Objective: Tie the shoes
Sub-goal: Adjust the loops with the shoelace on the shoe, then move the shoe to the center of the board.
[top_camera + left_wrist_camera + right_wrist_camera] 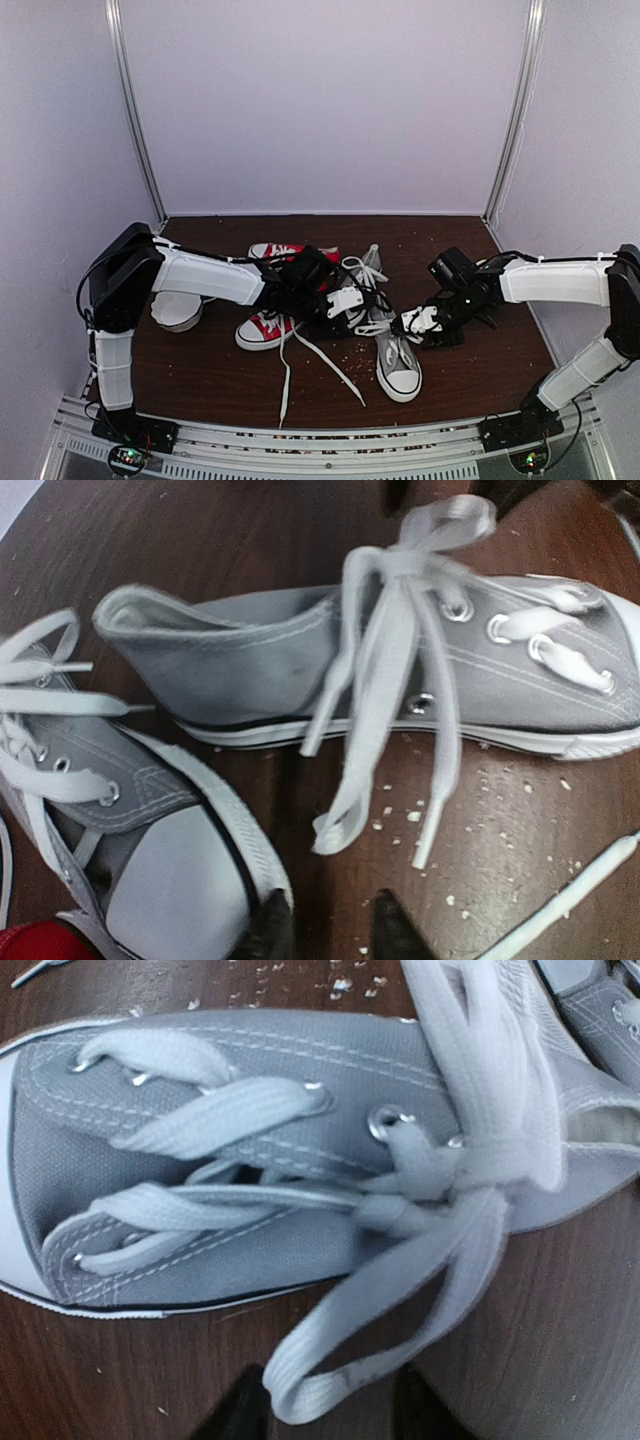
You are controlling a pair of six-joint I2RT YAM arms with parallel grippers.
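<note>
While both grippers flank it, the grey shoe with the bow lies on the dark wooden table, its long axis running from heel to white toe cap, which points toward the arm bases. At this shoe's ankle opening the left gripper sits on one side and the right gripper on the other, so the shoe lies crosswise between them, a flank turned to each. Both pairs of jaws stand apart and grip nothing: bare wood shows between the left fingers, and one slack loop of the bow lies loose in the gap of the right pair. The shoe is grey canvas with a white rubber sole, metal eyelets and flat white laces that cross up the tongue into a knot with two floppy loops; it looks tied. A second grey shoe lies just beside this shoe's heel half on the left gripper's side, nearer the left arm; whether its laces are knotted cannot be told. The next move probably turns toward it. Red sneakers lie farther out past that second shoe. White crumbs dot the wood beside the tied shoe's sole.
</note>
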